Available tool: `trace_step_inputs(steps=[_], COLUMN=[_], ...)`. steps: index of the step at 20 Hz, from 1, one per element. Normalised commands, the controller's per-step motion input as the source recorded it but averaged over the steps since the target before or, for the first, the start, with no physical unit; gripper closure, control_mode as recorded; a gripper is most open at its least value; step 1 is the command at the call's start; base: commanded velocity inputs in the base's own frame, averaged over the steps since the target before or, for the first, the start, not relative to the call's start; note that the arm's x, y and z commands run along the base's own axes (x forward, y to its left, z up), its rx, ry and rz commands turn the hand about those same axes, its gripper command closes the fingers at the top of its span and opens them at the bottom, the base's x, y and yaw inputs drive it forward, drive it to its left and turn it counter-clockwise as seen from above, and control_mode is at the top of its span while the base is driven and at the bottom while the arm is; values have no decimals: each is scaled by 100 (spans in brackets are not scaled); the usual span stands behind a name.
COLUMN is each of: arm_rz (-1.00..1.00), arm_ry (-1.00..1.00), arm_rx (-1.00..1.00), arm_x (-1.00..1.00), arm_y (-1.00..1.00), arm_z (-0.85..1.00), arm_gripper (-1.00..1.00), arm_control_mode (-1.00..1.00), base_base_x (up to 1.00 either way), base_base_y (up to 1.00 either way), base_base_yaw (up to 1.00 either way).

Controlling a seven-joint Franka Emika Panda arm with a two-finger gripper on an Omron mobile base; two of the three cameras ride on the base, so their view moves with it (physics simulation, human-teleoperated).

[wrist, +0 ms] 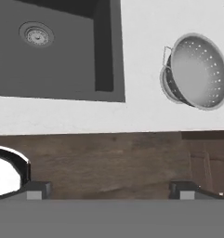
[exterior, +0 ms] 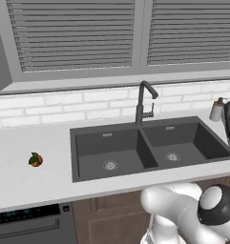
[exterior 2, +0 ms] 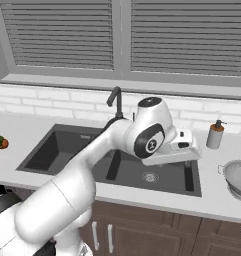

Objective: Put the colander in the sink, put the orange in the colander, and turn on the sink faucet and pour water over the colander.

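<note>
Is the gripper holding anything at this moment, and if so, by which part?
Nothing is held. The gripper is open and empty, above the counter's front edge; the colander sits untouched on the counter, right of the sink.

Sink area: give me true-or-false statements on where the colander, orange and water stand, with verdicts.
1. The colander sits on the counter right of the sink. True.
2. The orange lies inside the colander. False: it rests on the counter left of the sink.
3. Water runs from the sink faucet. False: no stream shows, and both basins look dry.
4. The gripper holds the colander. False: its jaws are open and empty, apart from it.
5. A soap dispenser stands behind the sink's right end. True.
</note>
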Motion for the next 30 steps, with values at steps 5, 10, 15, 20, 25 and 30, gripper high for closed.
trace_step_inputs(steps=[5,10,15,20,25,30], arm_rz=[-25,-6,-7,-2,0,0], arm_ry=[8,-3,0,0,0,1], arm_rx=[9,4,0,0,0,1], arm_x=[0,-1,65,66,33,6], arm_y=[-100,-53,-12,-21,-38,-33], arm_z=[-60,-32,-9,-13,-24,-7], arm_gripper=[-100,-100,-100,-100,-100,-100], arm_control_mode=[-100,-100,-100,-100,-100,-100], base_base_x=[0,0,0,0,0,0], base_base_y=[0,0,0,0,0,0], base_base_yaw=[0,0,0,0,0,0])
